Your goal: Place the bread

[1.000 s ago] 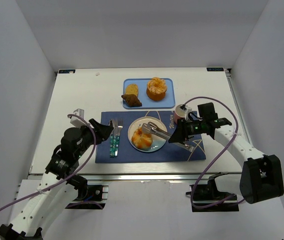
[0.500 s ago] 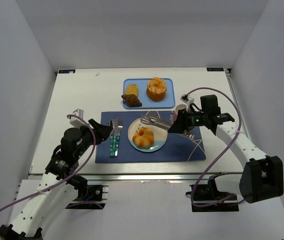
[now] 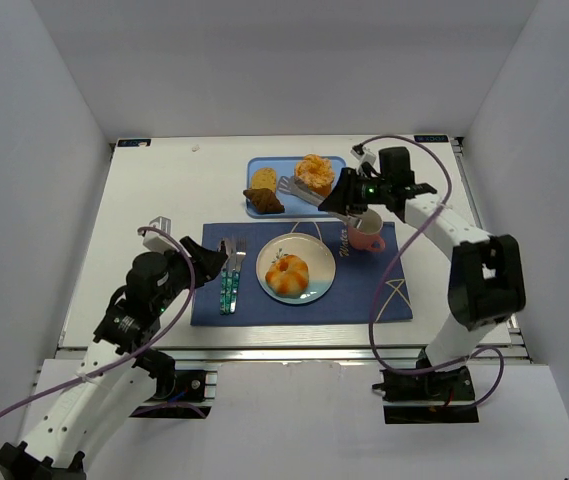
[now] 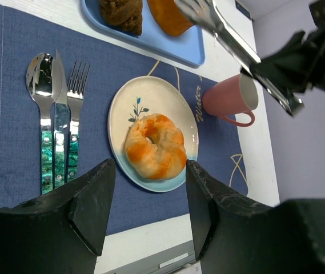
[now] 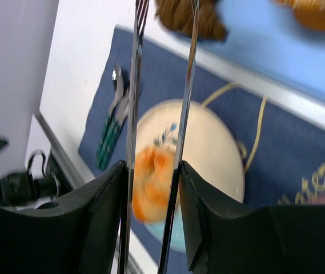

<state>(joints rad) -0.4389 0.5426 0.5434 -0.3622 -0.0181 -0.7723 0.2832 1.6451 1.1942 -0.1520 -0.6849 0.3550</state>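
A round orange-glazed bread (image 3: 287, 274) lies on the white plate (image 3: 311, 250) on the blue placemat; it also shows in the left wrist view (image 4: 155, 145) and the right wrist view (image 5: 151, 182). My right gripper (image 3: 342, 195) is shut on metal tongs (image 3: 299, 190), held over the blue tray (image 3: 284, 165). The tongs' arms (image 5: 136, 85) stand apart with nothing between them. My left gripper (image 3: 199, 262) is open and empty, above the placemat's left part, near the cutlery. In the left wrist view its fingers (image 4: 88, 200) frame the plate (image 4: 151, 97).
The blue tray at the back holds a round orange bun (image 3: 314, 175), a tan slice (image 3: 263, 180) and a dark brown pastry (image 3: 264, 202). A pink mug (image 3: 366, 232) stands right of the plate. Spoon, knife and fork (image 3: 230, 272) lie left of it.
My right gripper has lifted the tongs off the plate and swung them back and up to above the blue tray. The bread stays on the plate. The left arm has hardly moved.
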